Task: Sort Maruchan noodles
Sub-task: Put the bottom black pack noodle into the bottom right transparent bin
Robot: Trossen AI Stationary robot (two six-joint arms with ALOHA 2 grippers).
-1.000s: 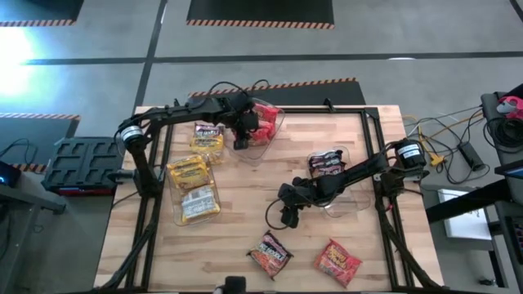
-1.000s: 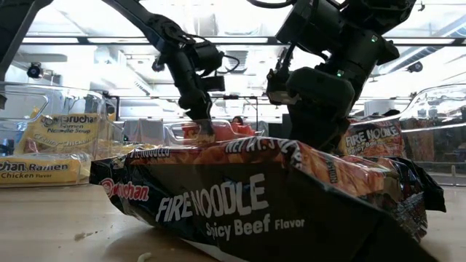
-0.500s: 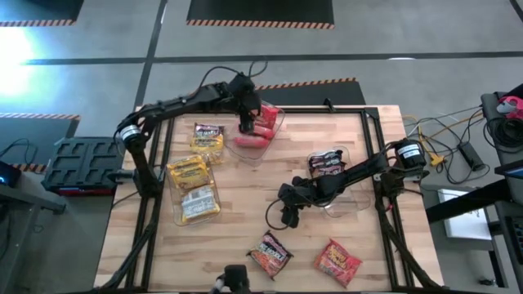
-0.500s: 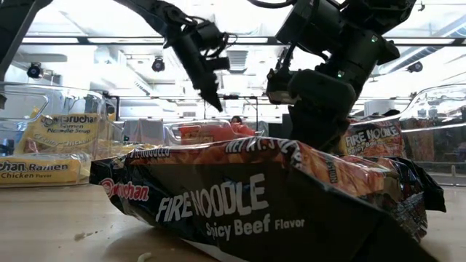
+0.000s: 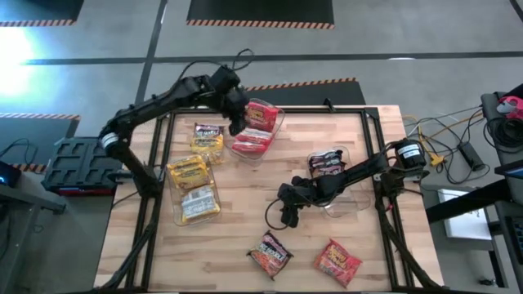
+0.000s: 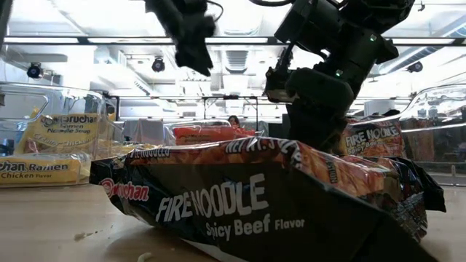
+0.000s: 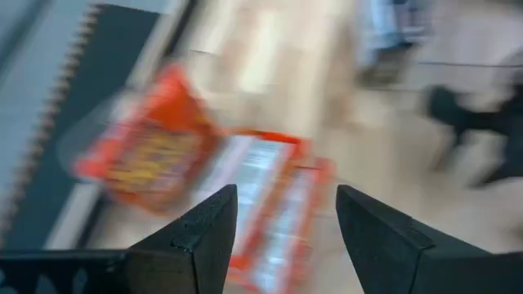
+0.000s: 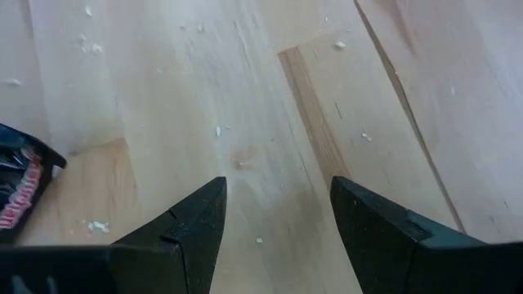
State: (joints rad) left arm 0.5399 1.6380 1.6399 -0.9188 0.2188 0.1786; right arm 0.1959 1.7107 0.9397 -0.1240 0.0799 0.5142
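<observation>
Two grippers are in view. The left gripper hangs raised above the table's far edge, fingers apart with nothing between them. Just beside and below it sits a clear bin holding red packets, two lying side by side and one tilted against the wall. On the gripper's other side a second clear bin holds yellow packets, with a dark-labelled packet at its far end.

The right gripper is low over bare wood at the table's centre, fingers apart and empty, not touching any packet. Behind it, along its arm, a third clear bin contains a dark packet. Nearer the front edge lie two loose packets: a dark Fire Noodle packet close to the gripper, and a red loose packet beside that, farther off.
</observation>
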